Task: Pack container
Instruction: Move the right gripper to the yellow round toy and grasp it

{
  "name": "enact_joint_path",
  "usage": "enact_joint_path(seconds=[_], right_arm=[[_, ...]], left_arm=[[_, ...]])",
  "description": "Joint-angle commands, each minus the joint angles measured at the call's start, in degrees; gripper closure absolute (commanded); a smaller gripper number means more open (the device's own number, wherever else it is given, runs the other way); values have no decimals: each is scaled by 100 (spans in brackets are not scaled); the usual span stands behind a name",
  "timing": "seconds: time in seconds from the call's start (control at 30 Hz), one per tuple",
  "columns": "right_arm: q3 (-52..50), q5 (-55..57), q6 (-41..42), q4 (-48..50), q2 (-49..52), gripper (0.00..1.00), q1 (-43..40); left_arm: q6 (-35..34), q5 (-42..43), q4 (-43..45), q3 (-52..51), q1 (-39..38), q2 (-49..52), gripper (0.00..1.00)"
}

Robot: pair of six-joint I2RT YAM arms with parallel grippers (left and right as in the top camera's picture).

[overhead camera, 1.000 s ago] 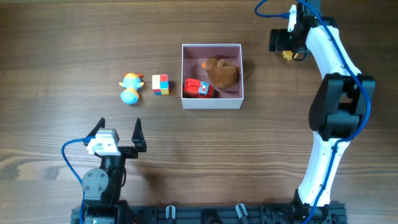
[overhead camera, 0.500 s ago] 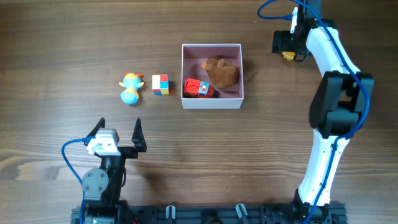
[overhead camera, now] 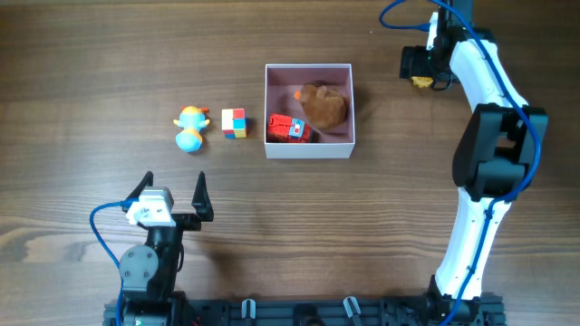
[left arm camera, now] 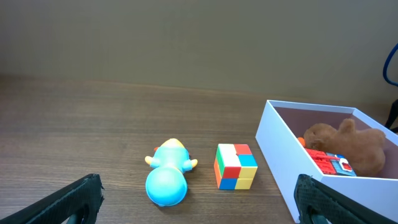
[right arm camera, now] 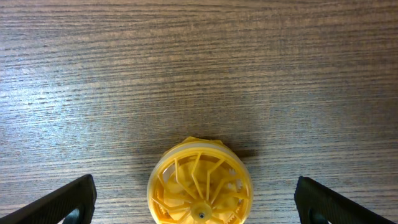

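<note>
Right gripper spread wide, nothing held — yellow wheel toy centred between its fingers, on the table | container mid-table, to that claw's left | left gripper open, well apart — right arm nearer.

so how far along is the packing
Done: a brown plush toy and a red plastic toy lie in the square white container. In hand: the open right pincer straddles a yellow plastic wheel, not yet gripping it. Left: that wheel, plus the blue duck toy and multicoloured cube on the table outside it. The left pincer is open, idle.
</note>
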Motion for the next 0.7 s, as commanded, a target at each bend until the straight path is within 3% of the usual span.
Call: enact_joint_path(seconds=[0.0,0.37,0.47,0.5,0.67], right_arm=[[109,-55,87,-42,258,0,-13],[74,-50,79,15,332,1,-20],[74,-48,83,76,332,21,-20],[74,-48,83,76,332,22,-22],[74,-46,90,59,332,45,-20]], left_arm=[[94,111,-46,-7,55,-52,0],[94,111,-46,-7,55,-52,0],[94,111,-46,-7,55,-52,0],[94,114,-46,-7,55,-52,0],[94,111,-46,-7,55,-52,0]])
